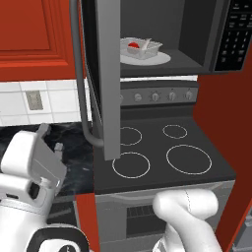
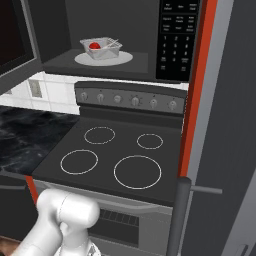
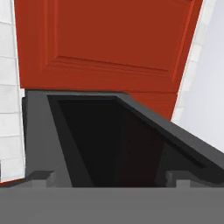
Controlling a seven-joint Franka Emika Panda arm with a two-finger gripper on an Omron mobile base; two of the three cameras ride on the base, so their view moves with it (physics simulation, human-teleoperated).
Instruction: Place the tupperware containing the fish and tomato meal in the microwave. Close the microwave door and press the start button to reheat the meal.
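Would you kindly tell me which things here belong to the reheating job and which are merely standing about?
Job: tupperware with tomato, on the turntable plate in the microwave; open microwave door; keypad panel.

Standing about: stove, its knobs, red cabinet, black marble counter, wall outlet.

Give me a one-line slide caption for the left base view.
Tupperware with the tomato sits on the turntable plate inside the microwave, its door open above the stove.

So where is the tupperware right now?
The tupperware sits on the white turntable plate inside the open microwave, above the stove; in the right base view it lies left of the keypad panel.
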